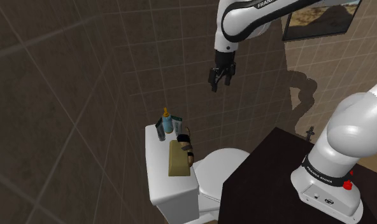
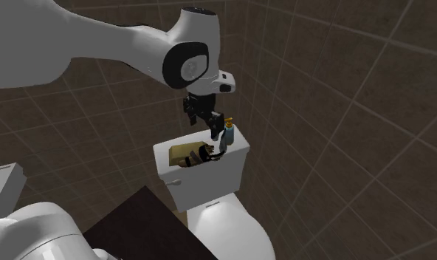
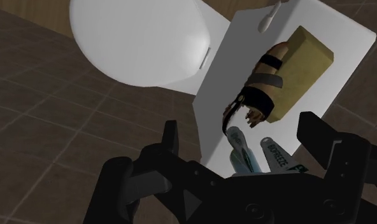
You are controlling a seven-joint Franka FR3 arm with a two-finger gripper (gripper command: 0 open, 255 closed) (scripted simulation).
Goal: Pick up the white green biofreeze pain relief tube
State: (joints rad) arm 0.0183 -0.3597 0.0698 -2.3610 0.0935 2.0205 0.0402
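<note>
— Two fingers on that gripper (image 3: 239, 127): how do they stand?
— Spread wide, clasping nothing. In the shoulder view the gripper (image 1: 218, 83) hangs in the air, well above the toilet.
— Start close in, then. What's nearest?
— The dark stand (image 1: 270, 172), at the shoulder view's lower right, with the arm's white base (image 1: 327, 184) on it. Just past its edge is the closed toilet lid (image 1: 222, 162), then the white tank (image 1: 174, 191) behind that.
— And on the tank's top?
— At the near end a tan block (image 1: 178, 160) lies flat. A brown sandal (image 1: 188, 146) with black straps lies right beside it, on the side toward the toilet lid. At the tank's far end is a small cluster: a blue bottle (image 1: 165, 121) with a yellow top, a dark bottle (image 1: 160, 131) just beside it, and the white and green tube (image 1: 179, 125).
— Is the tube upright?
— It looks so, though I can't be sure. In the wrist view the tube (image 3: 277, 154) shows dark lettering and sits below the spread fingers, touching neither.
— Beyond that?
— Brown tiled wall (image 1: 85, 76), with a framed picture (image 1: 321, 16) at the shoulder view's upper right.
</note>
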